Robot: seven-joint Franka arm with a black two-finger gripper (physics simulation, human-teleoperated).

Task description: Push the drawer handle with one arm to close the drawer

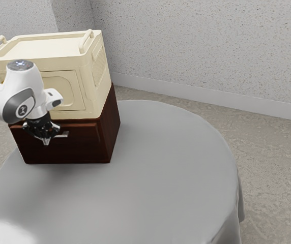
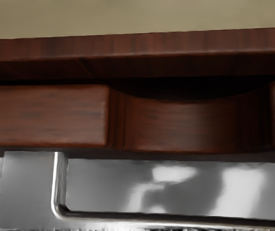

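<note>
Hand (image 1: 45, 136): at the handle; spread or pressed together, I cannot tell
Handle (image 2: 29, 190): silver, on the drawer's front
Drawer (image 2: 46, 118): in the wooden cabinet (image 1: 113, 124), perhaps slightly out
Cream box (image 1: 100, 76): atop the cabinet
Tabletop (image 1: 161, 168): grey, beneath the cabinet

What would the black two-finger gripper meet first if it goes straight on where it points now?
The gripper points down: probably the round grey table. Depth is unclear, though; the silver metal handle close by might come first.
</note>
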